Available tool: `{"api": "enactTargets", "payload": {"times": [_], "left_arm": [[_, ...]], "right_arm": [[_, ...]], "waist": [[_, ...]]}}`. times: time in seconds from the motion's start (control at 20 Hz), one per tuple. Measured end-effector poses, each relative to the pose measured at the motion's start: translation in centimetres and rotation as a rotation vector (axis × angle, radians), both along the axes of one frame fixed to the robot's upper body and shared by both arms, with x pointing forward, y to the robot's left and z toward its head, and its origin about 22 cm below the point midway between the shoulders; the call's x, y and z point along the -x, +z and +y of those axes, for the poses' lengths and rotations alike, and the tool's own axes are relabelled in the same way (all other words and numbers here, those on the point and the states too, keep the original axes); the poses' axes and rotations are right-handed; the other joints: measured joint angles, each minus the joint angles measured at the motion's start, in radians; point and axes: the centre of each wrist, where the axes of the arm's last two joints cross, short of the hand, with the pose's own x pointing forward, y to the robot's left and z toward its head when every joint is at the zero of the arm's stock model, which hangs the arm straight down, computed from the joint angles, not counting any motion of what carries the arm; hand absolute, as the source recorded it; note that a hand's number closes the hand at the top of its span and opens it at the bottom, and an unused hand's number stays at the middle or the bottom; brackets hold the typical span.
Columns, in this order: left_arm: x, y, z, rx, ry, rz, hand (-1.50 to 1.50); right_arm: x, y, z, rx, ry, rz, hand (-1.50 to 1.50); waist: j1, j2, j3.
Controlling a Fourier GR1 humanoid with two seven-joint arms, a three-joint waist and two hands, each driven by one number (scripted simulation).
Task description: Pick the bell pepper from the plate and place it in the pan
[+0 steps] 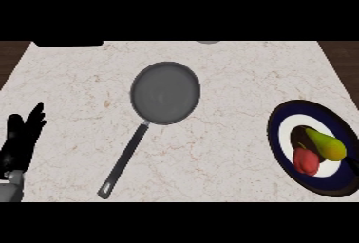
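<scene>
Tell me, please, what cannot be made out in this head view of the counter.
- Right hand: out of view but for a fingertip at the right edge.
- Plate: its right rim is cut by the picture's edge.
- Left hand: resting open at the left edge, forearm cut off.
- Grey object at the counter's far edge: mostly cut off, unidentifiable.

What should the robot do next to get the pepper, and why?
Probably bring the right hand in over the plate toward the bell pepper. The pepper lies on the plate at the right, the pan holds nothing, and only a fingertip of the right hand shows, with the left hand resting open.
</scene>
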Motion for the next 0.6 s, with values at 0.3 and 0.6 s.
{"api": "enactTargets", "payload": {"times": [0.3,0.6], "left_arm": [[-0.1,0.3,0.2,0.0,-0.012,0.002,0.0],[-0.7,0.3,-0.6,-0.001,-0.037,-0.008,0.0]], "right_arm": [[1.5,4.3,-1.1,0.195,0.012,0.275,-1.5],[0.3,9.0,-1.0,0.386,0.061,0.619,-1.5]], "waist": [[0.018,0.004,-0.003],[0.039,0.011,-0.005]]}}
